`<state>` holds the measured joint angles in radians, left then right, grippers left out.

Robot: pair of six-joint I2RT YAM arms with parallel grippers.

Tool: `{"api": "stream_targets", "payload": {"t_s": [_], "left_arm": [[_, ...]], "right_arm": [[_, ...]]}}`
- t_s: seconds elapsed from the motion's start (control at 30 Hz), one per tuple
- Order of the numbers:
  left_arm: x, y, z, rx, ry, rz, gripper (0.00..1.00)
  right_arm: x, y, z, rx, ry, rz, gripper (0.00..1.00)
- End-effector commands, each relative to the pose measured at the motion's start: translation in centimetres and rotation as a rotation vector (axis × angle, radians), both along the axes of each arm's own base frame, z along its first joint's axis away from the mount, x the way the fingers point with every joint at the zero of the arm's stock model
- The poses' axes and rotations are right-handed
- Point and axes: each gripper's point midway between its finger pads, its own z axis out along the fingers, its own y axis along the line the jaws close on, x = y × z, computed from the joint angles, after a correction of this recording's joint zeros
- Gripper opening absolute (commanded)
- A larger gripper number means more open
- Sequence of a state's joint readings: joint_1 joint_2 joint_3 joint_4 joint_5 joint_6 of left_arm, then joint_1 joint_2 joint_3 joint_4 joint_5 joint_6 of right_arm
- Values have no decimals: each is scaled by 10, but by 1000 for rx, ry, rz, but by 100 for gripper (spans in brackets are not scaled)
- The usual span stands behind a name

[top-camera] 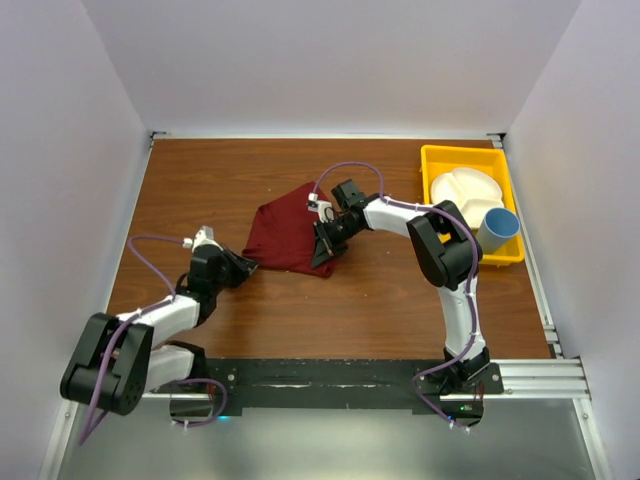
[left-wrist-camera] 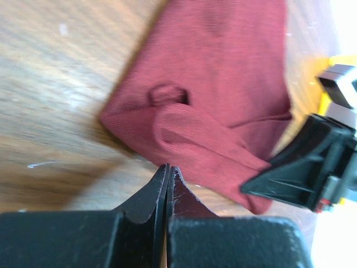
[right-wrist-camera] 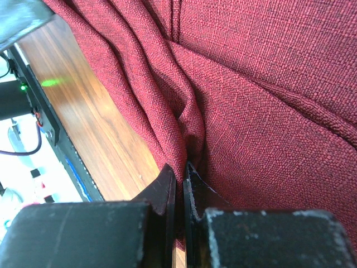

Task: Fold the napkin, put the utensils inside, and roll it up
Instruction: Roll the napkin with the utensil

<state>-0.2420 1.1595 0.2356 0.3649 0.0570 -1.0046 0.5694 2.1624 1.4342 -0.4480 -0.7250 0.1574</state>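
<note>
The dark red napkin [top-camera: 285, 235] lies bunched and creased on the wooden table, left of centre. My right gripper [top-camera: 325, 255] is at its near right edge, shut on a raised fold of the cloth [right-wrist-camera: 184, 166]. My left gripper [top-camera: 250, 266] is at the napkin's near left corner. In the left wrist view its jaws [left-wrist-camera: 168, 167] are pressed together right at the edge of the napkin [left-wrist-camera: 223, 72], and I see no cloth between them. The right gripper's black body [left-wrist-camera: 301, 173] shows at that view's right. The utensils are out of view.
A yellow tray [top-camera: 460, 151] stands at the back right of the table. It holds a white divided plate [top-camera: 465, 190] and a blue cup [top-camera: 498, 228]. White walls close in the table on three sides. A black rail [top-camera: 330, 375] runs along the near edge.
</note>
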Motion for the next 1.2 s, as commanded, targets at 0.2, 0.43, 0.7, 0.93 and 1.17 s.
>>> {"api": "stream_targets", "payload": {"t_s": [0.2,0.43,0.7,0.93,1.17], "left_arm": [[37,8,-8,92,-6,2,0],[20,0,47,96,-115,-59,0],[34,-67,51,-164,-181,-262,0],[50,-86,41,-185,-214,-306,0],[50,-86,1,-165,-73,-260,0]], "right_arm": [[-34,-67,-91,-394,53,37,0],[-31,-65,-89,-384,46,33,0],[-32,-66,-92,-386,50,26,0],[-33,-67,-92,-391,52,27,0],[-30,-66,-86,-388,41,19,0]]}}
